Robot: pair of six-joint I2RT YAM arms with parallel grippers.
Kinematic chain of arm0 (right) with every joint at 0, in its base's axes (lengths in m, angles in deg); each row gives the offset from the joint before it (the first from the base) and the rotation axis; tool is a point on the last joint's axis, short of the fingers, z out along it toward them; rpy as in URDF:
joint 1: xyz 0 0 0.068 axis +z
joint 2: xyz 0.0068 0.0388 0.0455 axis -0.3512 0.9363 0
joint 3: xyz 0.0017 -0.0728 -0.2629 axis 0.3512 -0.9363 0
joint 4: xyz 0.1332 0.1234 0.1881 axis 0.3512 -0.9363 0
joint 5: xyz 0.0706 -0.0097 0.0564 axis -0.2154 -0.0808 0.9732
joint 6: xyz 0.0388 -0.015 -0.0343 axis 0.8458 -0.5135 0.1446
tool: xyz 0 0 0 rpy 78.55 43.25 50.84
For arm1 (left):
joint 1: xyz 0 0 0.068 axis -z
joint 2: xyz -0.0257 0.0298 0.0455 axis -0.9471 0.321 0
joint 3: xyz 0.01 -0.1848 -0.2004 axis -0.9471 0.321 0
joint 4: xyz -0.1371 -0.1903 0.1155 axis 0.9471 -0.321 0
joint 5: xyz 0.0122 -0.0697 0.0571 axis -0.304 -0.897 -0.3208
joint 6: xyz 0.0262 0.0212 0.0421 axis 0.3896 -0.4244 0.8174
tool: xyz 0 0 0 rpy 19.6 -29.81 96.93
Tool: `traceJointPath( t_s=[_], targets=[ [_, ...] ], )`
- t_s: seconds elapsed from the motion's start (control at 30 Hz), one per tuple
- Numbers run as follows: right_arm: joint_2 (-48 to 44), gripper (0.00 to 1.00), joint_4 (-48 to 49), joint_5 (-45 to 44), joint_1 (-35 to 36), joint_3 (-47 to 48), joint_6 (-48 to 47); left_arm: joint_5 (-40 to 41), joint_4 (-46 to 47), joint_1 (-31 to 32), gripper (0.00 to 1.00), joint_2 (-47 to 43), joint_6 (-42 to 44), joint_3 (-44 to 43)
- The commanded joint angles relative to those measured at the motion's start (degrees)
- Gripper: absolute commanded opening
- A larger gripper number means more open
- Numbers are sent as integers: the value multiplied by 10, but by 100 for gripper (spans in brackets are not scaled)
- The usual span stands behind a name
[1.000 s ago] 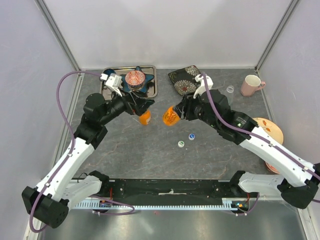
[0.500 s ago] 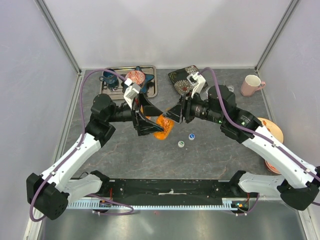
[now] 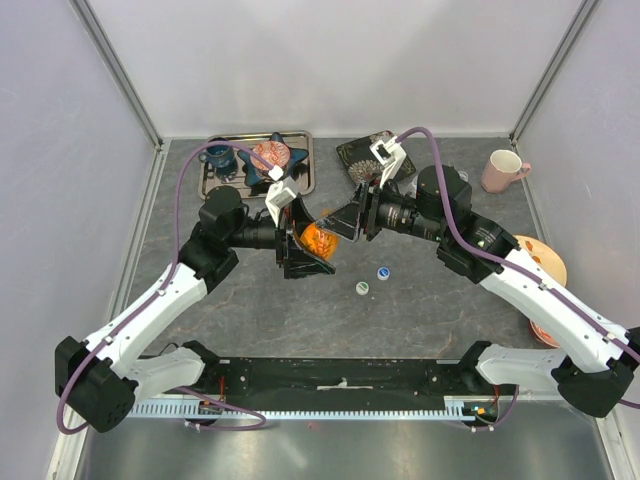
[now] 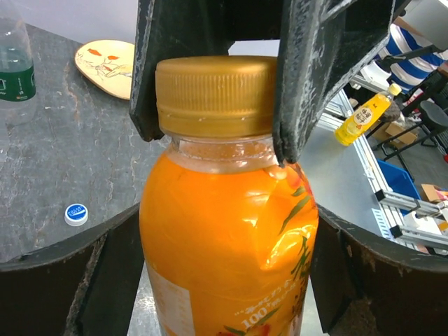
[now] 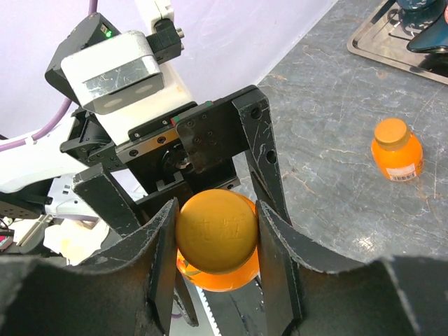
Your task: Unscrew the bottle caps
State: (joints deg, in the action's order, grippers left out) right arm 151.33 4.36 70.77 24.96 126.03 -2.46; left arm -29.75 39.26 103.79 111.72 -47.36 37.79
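Nearest to the arms, two loose caps lie on the grey surface [image 3: 430, 320]. They are the green-and-white cap [image 3: 362, 287] and, just beyond it to the right, the blue-and-white cap [image 3: 383, 272]. They are near each other but not touching. Well off to the right, an orange plate [image 3: 548, 262] lies beside the right arm.

A little farther, in the middle, the two claws meet at one orange bottle [image 3: 318, 238] full of juice. Its cap end points to the right. The left claw [image 4: 227, 210] comes in from the left. It is spread wide around the fat body of the bottle, with one finger on each side, right up against it. I cannot tell if it is squeezing the bottle. The right claw [image 5: 215, 210] comes in from the right and is pinching the orange cap [image 4: 215, 94] between its two fingers. That cap sits on the bottle's neck.

In the right wrist view, a second orange bottle [image 5: 397, 157] stands upright on the surface, apart from both claws, on the way to the tray. Its own cap, the second orange cap [image 5: 390, 131], is on top.

At the far edge, a metal tray [image 3: 309, 165] on the left holds a blue mug [image 3: 217, 158]. A dark flowered plate [image 3: 355, 152] lies just right of the tray, partly hidden by the right arm. A pink mug [image 3: 502, 170] stands in the far right corner.
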Motion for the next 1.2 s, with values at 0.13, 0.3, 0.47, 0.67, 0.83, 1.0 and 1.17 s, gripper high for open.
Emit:
traceJointPath(
  t_s=[0.13,0.3,0.47,0.67,0.83,1.0,1.17],
  targets=[
    [-12,0,58,10,1,-6,20,15,2,3,88,-7,28,-21],
    [-13,0,57,1,5,-12,18,28,7,3,77,-10,28,-22],
    [-15,22,35,-28,8,0,8,41,-7,3,54,-12,41,-17],
    [-23,72,-17,-119,8,41,-6,162,-38,15,45,-41,86,-2],
    [-19,77,-25,-194,8,49,18,378,-78,67,41,-60,139,-2],
    [4,76,-30,-225,9,65,41,579,-86,130,41,-62,174,-2],
    [33,75,-30,-244,25,81,44,663,-86,163,40,-56,189,-1]
  ],
)
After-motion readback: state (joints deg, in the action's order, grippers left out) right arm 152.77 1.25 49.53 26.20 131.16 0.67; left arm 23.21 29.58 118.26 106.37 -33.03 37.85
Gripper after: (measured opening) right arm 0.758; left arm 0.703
